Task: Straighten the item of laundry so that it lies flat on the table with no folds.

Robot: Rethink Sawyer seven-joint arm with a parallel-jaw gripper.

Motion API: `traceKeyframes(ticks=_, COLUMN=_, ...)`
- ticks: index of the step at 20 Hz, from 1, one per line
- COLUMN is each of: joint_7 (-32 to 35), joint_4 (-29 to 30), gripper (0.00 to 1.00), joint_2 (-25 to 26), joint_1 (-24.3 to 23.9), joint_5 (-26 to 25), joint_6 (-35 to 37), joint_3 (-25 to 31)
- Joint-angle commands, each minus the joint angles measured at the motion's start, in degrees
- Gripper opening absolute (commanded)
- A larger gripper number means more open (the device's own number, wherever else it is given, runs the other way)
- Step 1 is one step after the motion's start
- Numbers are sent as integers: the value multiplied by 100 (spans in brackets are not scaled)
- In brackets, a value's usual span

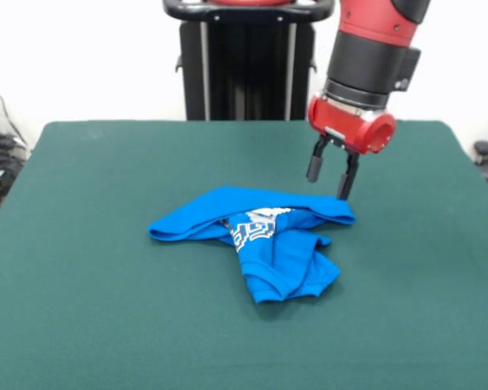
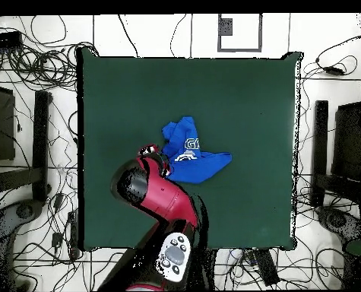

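The soft blue garment (image 1: 260, 240) lies crumpled near the middle of the green felt worktop (image 1: 81, 284), folded over itself (white lettering partly hidden). The hand (image 1: 331, 177) hangs just above its edge, black fingers apart, holding nothing.

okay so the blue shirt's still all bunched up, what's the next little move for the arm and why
Probably lower the gripper a little and close on the shirt's right-hand edge in the front view. The fingers stand open just above that edge, not yet holding cloth. The shirt lies folded over itself on the table, its lettering partly hidden, so a pinch there would let the arm pull the fold out.
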Motion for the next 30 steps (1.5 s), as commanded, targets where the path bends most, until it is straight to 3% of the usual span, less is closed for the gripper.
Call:
traceKeyframes(ticks=1, joint_7=1951, joint_4=385, gripper=100, joint_2=439, joint_1=90, joint_5=726, joint_6=56, joint_3=347)
traceKeyframes(ticks=6, joint_7=2084, joint_4=567, gripper=100, joint_2=370, joint_1=-67, joint_5=875, joint_6=-331, joint_3=638)
traceKeyframes(ticks=20, joint_7=2268, joint_4=558, gripper=100, joint_2=438, joint_1=87, joint_5=1139, joint_6=-359, joint_3=548)
traceKeyframes(ticks=30, joint_7=2134, joint_4=512, gripper=100, joint_2=526, joint_1=92, joint_5=1033, joint_6=-629, joint_3=603)
